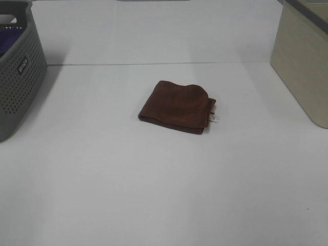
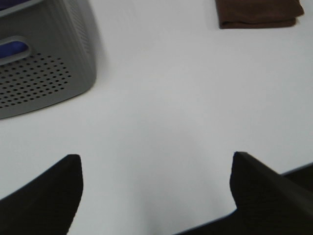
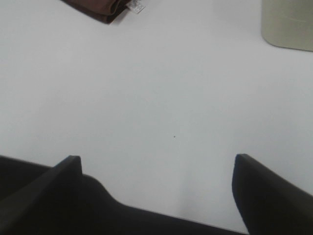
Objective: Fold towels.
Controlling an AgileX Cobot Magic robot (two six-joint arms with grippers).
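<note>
The dark reddish-brown towel [image 1: 177,106] lies folded into a compact rectangle on the white table, with its small white tag [image 1: 216,119] at the right corner. Its edge shows in the left wrist view [image 2: 257,13] and its tagged corner in the right wrist view [image 3: 100,8]. Neither arm shows in the exterior high view. My left gripper [image 2: 155,183] is open and empty above bare table, well away from the towel. My right gripper [image 3: 155,183] is open and empty, also far from the towel.
A grey perforated basket [image 1: 18,72] holding a purple cloth [image 1: 10,42] stands at the left edge; it also shows in the left wrist view [image 2: 44,73]. A beige box [image 1: 303,66] stands at the right; it shows in the right wrist view [image 3: 287,24].
</note>
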